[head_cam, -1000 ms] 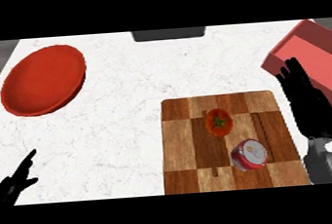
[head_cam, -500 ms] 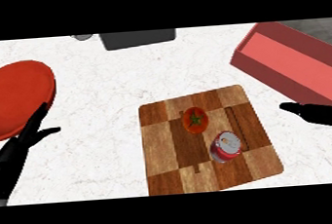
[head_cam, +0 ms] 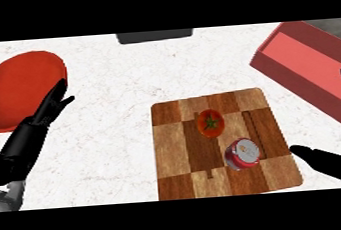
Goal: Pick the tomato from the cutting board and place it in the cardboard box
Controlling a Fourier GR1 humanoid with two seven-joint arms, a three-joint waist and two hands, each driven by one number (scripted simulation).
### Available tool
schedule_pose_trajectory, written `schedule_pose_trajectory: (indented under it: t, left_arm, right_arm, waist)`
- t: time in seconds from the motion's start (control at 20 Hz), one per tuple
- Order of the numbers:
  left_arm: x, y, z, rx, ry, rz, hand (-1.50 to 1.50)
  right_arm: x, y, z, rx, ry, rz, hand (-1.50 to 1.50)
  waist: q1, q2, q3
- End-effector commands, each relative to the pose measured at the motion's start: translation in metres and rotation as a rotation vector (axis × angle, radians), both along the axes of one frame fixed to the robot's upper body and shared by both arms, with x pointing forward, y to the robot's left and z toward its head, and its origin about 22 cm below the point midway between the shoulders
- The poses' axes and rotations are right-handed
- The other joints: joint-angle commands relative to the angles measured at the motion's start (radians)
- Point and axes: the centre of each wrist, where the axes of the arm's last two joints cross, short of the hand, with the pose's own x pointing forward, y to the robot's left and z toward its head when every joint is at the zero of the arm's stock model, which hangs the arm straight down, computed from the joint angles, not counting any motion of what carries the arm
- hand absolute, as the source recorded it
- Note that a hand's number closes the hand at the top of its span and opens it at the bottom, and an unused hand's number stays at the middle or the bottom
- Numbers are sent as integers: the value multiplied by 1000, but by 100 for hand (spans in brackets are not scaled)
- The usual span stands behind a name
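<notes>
Head view: tomato (head_cam: 211, 122) is sitting on the cutting board (head_cam: 176, 151), upper middle, a small can (head_cam: 243, 153) lying just beside it toward me. My right hand (head_cam: 332, 165) is hanging off the board's right edge, fingers held close together, holding nothing. My left hand (head_cam: 37, 127) is lying straight-fingered over the red plate (head_cam: 12, 88), idle. Cardboard box (head_cam: 303, 60) is standing open at upper right. Judging the tomato light, smooth, soft-skinned, apt to roll; I'm planning to cup its sides from above, clear of the can.
</notes>
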Motion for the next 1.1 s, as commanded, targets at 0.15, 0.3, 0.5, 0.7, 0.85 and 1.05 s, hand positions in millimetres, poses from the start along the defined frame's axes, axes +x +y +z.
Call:
schedule_pose_trajectory:
  t: [0.15,0.3,0.5,0.7,0.85,1.05]
  left_arm:
    - [8,-13,-9,-26,-14,-71,0]
    - [18,-20,-1,-19,-30,-105,0]
    - [24,-17,3,-12,-32,-113,0]
    - [27,-17,-1,-4,-25,-123,0]
    - [27,-16,-9,-13,-33,-107,0]
    - [41,-24,-4,-13,-27,-103,0]
  right_arm:
    - [-30,35,4,-309,279,-107,-150]
    - [-38,62,18,-371,348,-132,-150]
    - [-45,96,16,-466,446,-201,-150]
    - [-32,144,15,-507,528,-249,-150]
    - [-32,178,19,-496,572,-274,-150]
    - [-14,203,24,-466,619,-289,-150]
  waist:
    - [50,12,-3]
    - [67,14,-3]
    - [83,13,-1]
    - [98,15,1]
    - [90,12,2]
    - [74,13,4]
